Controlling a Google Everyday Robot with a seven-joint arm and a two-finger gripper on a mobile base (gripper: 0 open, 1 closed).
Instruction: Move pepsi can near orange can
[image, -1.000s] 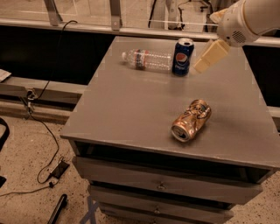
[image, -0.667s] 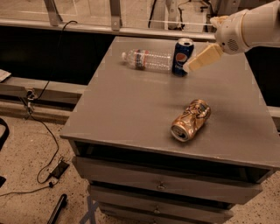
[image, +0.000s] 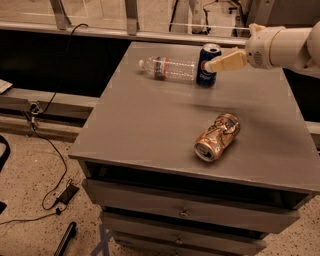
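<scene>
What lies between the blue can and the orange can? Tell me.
Only bare tabletop, in the camera view, between the pepsi can and the orange can. The gripper is up at the pepsi can.

Grey table (image: 150, 125) with drawers | pepsi can (image: 204, 76) upright near far edge | clear plastic bottle (image: 170, 69) on its side, just beside it | orange can (image: 217, 136) on its side nearer front, well apart | gripper (image: 211, 65) at pepsi can.

upright pepsi can (image: 205, 78) beside tool (image: 214, 65)
</scene>
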